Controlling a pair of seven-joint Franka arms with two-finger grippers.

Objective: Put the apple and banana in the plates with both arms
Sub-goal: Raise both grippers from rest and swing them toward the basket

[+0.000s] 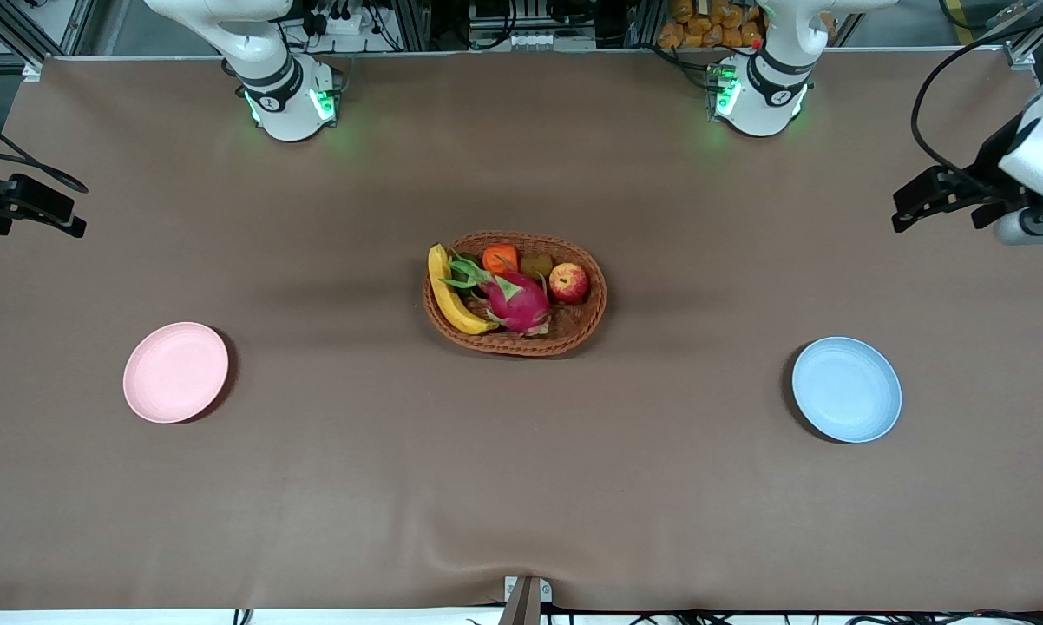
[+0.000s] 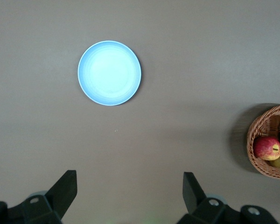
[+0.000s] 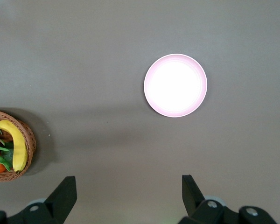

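The apple (image 1: 568, 282) and the banana (image 1: 448, 299) lie in a wicker basket (image 1: 521, 347) at the table's middle. The apple also shows in the left wrist view (image 2: 267, 148), the banana in the right wrist view (image 3: 16, 142). The pale blue plate (image 1: 846, 389) (image 2: 109, 73) lies empty toward the left arm's end. The pale pink plate (image 1: 175, 371) (image 3: 175, 85) lies empty toward the right arm's end. My left gripper (image 1: 903, 213) (image 2: 129, 186) is open and empty, high over bare cloth at its end. My right gripper (image 1: 66, 217) (image 3: 129, 189) is open and empty, high over its end.
The basket also holds a magenta dragon fruit (image 1: 517, 299), an orange fruit (image 1: 500, 258) and a brownish-green fruit (image 1: 536, 263). A brown cloth (image 1: 521, 486) covers the table. The arm bases (image 1: 291, 100) (image 1: 760, 95) stand along the edge farthest from the front camera.
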